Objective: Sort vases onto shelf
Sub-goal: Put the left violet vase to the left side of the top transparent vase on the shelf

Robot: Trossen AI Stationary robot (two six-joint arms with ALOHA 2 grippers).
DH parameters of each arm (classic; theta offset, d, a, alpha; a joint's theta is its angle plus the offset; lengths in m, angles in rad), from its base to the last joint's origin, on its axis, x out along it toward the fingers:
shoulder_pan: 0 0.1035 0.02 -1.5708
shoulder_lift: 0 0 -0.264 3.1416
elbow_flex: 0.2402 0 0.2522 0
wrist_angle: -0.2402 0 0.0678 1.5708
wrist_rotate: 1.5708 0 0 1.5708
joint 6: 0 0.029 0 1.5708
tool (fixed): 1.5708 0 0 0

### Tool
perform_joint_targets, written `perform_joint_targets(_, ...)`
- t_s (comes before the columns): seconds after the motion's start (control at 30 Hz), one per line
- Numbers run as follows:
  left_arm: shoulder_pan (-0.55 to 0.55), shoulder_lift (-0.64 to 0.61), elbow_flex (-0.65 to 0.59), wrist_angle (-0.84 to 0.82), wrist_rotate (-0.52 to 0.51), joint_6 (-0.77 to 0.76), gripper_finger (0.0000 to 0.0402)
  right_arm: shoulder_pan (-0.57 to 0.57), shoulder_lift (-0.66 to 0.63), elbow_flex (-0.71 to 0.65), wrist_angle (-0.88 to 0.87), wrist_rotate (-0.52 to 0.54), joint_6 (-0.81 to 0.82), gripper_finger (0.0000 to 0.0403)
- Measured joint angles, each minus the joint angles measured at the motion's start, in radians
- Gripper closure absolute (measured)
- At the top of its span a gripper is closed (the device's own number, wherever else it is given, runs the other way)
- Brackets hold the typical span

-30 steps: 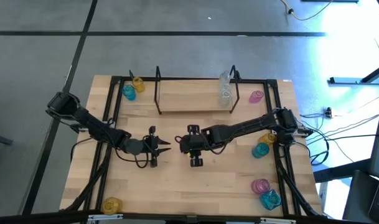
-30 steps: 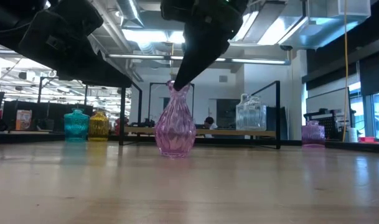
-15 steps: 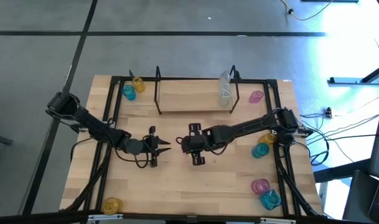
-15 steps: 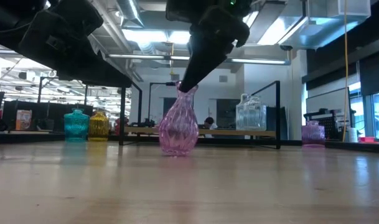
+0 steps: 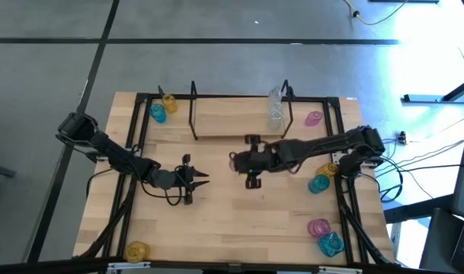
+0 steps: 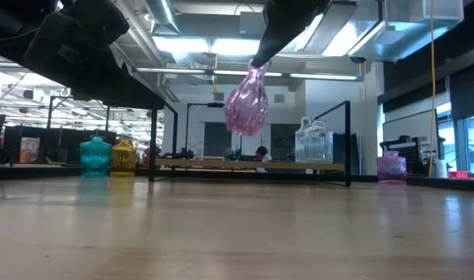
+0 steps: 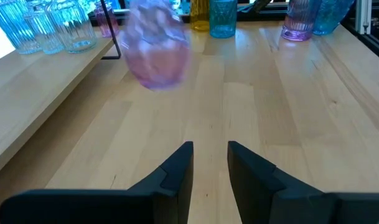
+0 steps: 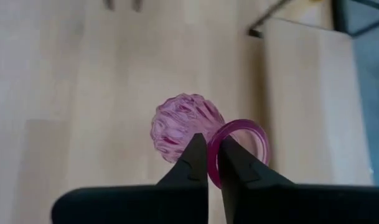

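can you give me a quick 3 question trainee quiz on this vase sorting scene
1. True or false: the pink vase is standing on the table.
2. Which tool grips the pink vase's rim? A. left tool B. right tool
3. Fill in: the clear vases stand at the ____ end of the shelf in the high view.

Key: 1 false, it hangs in the air. 2 B. 3 right.
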State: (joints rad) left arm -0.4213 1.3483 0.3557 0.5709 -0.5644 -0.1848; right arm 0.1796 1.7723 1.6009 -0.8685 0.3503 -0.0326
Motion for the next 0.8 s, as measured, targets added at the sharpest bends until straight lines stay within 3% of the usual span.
perform_joint_targets(0.37,0.0,0.0,0.0,0.005,0.0,0.0,0.0309,-0.212,-0.082,0.0,-0.078,0.039,-0.003,0.04)
perform_joint_targets(0.8,0.0,0.0,0.0,0.0,-0.003,0.0,0.0309,-0.498,-0.073,0.0,-0.036,0.008,-0.029,0.0398)
